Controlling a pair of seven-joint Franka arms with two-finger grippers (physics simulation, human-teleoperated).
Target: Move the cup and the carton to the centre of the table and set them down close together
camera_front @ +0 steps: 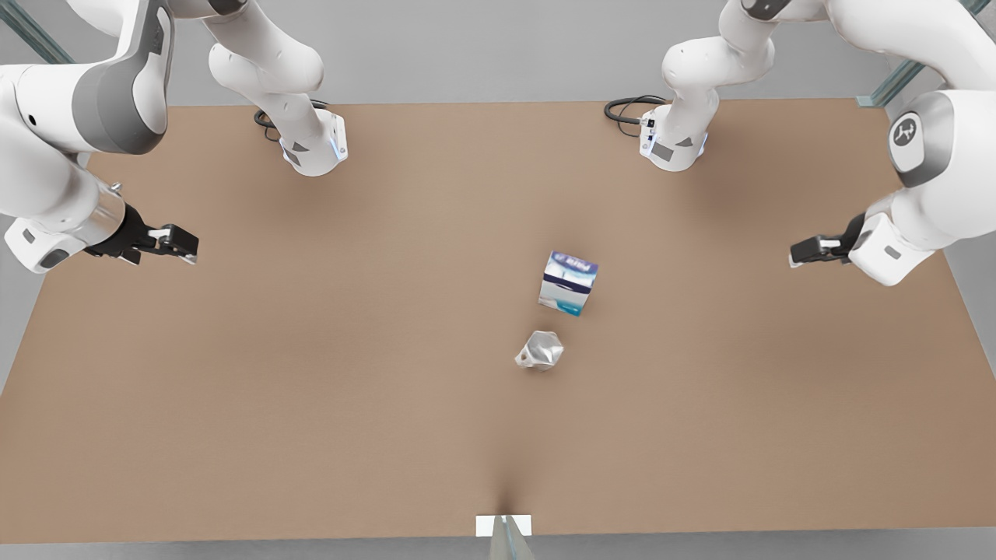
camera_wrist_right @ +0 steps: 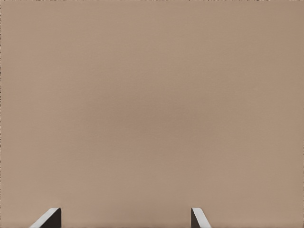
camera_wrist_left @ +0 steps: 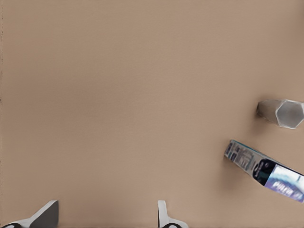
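Note:
The carton (camera_front: 569, 282), white and teal with a navy top face, sits on the tan table (camera_front: 311, 373) a little to the front view's right of centre. The silver faceted cup (camera_front: 539, 350) sits just in front of it, a small gap apart. Both also show in the left wrist view, cup (camera_wrist_left: 281, 113) and carton (camera_wrist_left: 264, 169). My left gripper (camera_front: 794, 255) (camera_wrist_left: 105, 221) hovers open at the front view's right, well clear of them. My right gripper (camera_front: 191, 247) (camera_wrist_right: 124, 221) hovers open at the front view's left over bare table.
Two arm bases (camera_front: 315, 148) (camera_front: 673, 144) with black cables stand at the table's far edge. A small white mount (camera_front: 503, 526) sits at the middle of the near edge. Wide bare tabletop lies around the carton and cup.

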